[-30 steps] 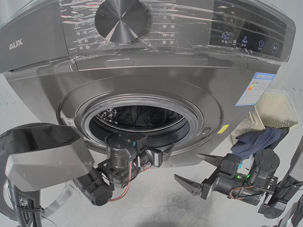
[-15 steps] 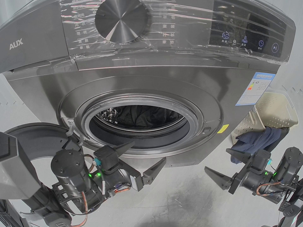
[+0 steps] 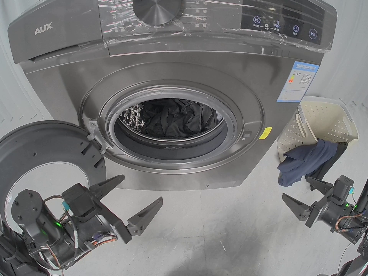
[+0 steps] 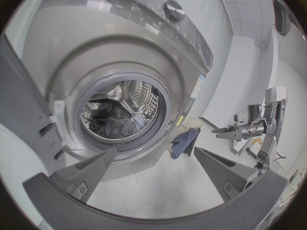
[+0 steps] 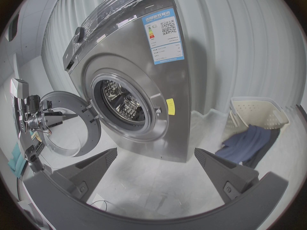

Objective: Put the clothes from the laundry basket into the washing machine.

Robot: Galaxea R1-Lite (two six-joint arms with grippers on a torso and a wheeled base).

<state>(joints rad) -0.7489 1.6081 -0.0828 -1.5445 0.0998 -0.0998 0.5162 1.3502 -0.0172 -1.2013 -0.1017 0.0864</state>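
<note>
- Head view, 7 o'clock: the left gripper [image 3: 142, 188] hangs above the grey floor [image 3: 214, 230]. Its jaws are spread wide and hold nothing.
- 4 o'clock: the right gripper [image 3: 296, 188] also has its jaws wide and empty. It is near the blue garment [image 3: 306, 158] and does not touch it.
- 3 o'clock: the blue garment is draped over the front rim of the cream laundry basket [image 3: 333, 115] and hangs toward the floor. A black garment [image 3: 338, 152] lies partly beneath it over the same rim. The basket stands just beside the machine's right side.
- 9 o'clock: the round door [image 3: 46, 146] is swung fully open. Its hinge sits at 9 o'clock on the loading port.
- Centre: the washing machine [image 3: 184, 66] has its port uncovered. Dark clothes [image 3: 172, 117] are heaped in the lower part of the perforated drum.
- 12 o'clock: the control dial [image 3: 157, 2] and the touch panel [image 3: 281, 20] sit under clear plastic film.
- Left wrist view: its own gripper [image 4: 154, 150] faces the open port.
- Right wrist view: its own gripper [image 5: 155, 150] faces the machine's corner, with the basket off to one side.
</note>
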